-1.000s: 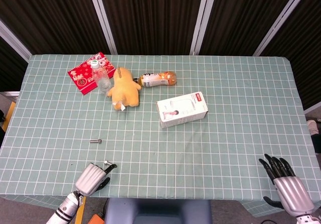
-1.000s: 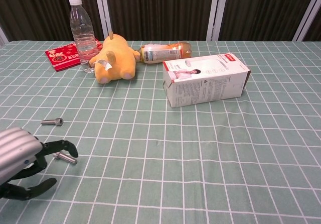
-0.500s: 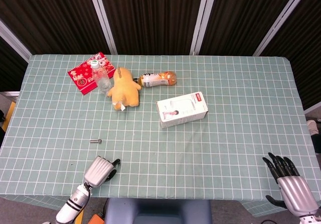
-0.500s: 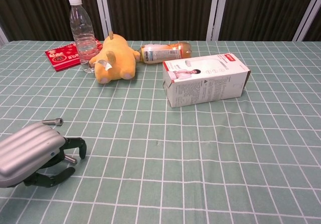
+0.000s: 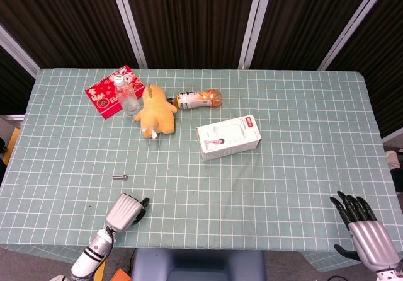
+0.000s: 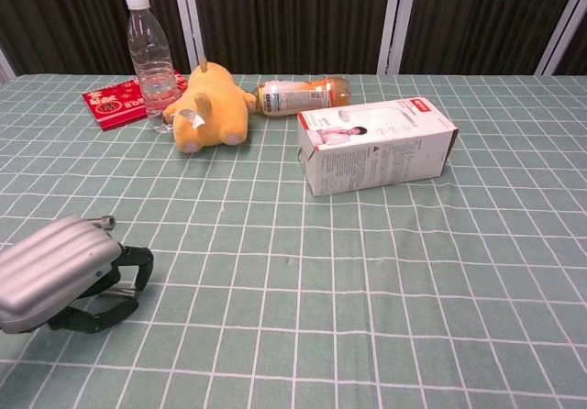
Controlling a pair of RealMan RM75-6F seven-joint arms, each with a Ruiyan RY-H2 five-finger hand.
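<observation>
My left hand (image 5: 126, 210) (image 6: 62, 271) lies low over the table's front left, knuckles up and fingers curled down. In the chest view a small metal bolt (image 6: 126, 287) shows between its dark fingers and thumb; whether they grip it is hidden. A second bolt (image 5: 119, 177) (image 6: 101, 220) lies just beyond the hand, partly hidden by it in the chest view. My right hand (image 5: 364, 229) hangs off the table's front right corner with its fingers spread and nothing in it. It appears only in the head view.
At the back left of the green checked table (image 5: 283, 180) stand a clear water bottle (image 5: 128, 95) (image 6: 151, 60) and a red packet (image 5: 104, 97). Beside them lie a yellow plush toy (image 5: 156, 111) and an orange drink bottle (image 5: 198, 99). A white box (image 5: 228, 137) lies mid-table.
My left hand has moved forward and down over the nearer bolt, its fingers curling around it. My right hand has barely moved.
</observation>
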